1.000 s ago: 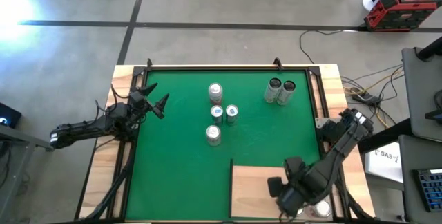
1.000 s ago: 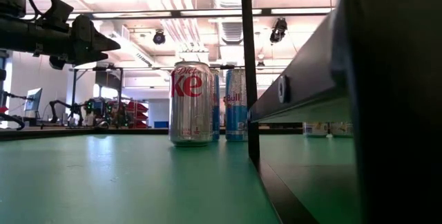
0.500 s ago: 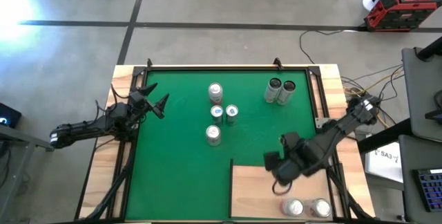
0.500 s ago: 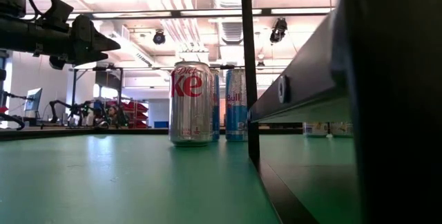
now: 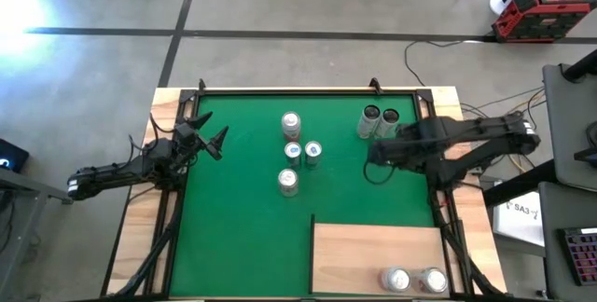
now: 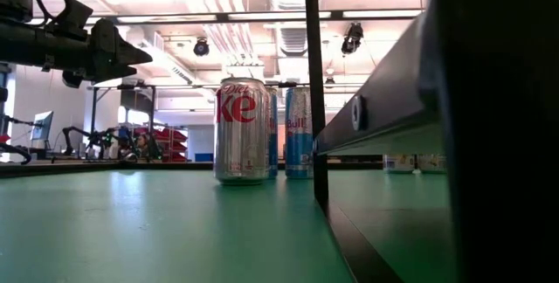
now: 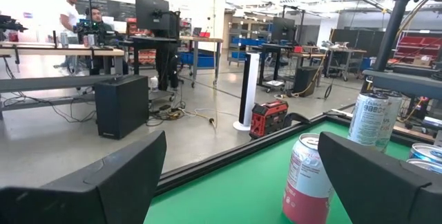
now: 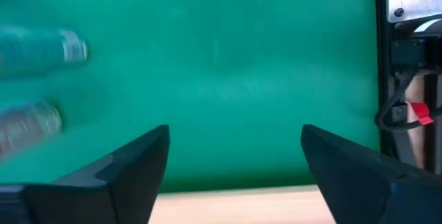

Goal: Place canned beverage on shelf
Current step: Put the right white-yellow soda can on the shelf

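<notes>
The right gripper [image 5: 373, 156] hangs over the green mat [image 5: 242, 209], just in front of the pair of cans [image 5: 378, 121] at the mat's far right, its arm reaching in from the right edge of the table. Its wrist view shows the two dark fingers [image 8: 131, 165] spread wide apart with only mat between them, so it is open and holds nothing; two blurred cans [image 8: 38, 51] lie off to one side in that view, and a strip of pale wood [image 8: 235, 207] shows at the fingers' base. The shelf [image 5: 364, 255] lies flat at the mat's near right corner, well apart from this gripper, and two cans [image 5: 415, 280] stand on it side by side at its near right end. In the middle of the mat stand four more cans [image 5: 297, 153]: one farthest back, two close together in front of it, and one nearest the front. The low view shows a silver Diet Coke can [image 6: 242, 130] upright on the mat with a blue and silver can [image 6: 297, 132] just behind it. The left gripper [image 5: 210, 139] waits at the mat's left edge, its fingers [image 7: 103, 186] also spread wide and empty, with a pink and white can [image 7: 307, 179] showing past them in its wrist view.
</notes>
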You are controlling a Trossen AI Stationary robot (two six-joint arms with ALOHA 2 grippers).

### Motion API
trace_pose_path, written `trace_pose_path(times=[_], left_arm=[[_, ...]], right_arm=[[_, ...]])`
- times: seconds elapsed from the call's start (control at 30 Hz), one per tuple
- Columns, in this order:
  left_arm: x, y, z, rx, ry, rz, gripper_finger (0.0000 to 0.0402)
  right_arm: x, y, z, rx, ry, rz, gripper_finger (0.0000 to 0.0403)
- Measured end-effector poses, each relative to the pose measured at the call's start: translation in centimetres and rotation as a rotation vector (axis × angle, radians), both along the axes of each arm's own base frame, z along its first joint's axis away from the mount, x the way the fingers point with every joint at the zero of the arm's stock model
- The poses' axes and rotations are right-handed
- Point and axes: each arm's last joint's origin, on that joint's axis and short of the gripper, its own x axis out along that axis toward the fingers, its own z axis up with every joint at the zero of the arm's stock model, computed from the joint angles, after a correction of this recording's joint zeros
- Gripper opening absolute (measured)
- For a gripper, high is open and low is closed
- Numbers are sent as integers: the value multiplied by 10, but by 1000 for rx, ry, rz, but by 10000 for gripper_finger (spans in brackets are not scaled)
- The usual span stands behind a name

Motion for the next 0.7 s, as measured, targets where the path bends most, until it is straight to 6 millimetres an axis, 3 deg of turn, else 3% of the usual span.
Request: trace_pose_path(times=[0.3,0.5,0.7], left_arm=[[0,0,0,0,0,0,363],[0,0,0,0,0,-1,363],[0,0,0,0,0,0,363]], right_arm=[[13,-32,-9,9,18,-251,378],[15,-42,-10,5,-12,-469,382],[14,-64,-10,-60,-36,-555,382]])
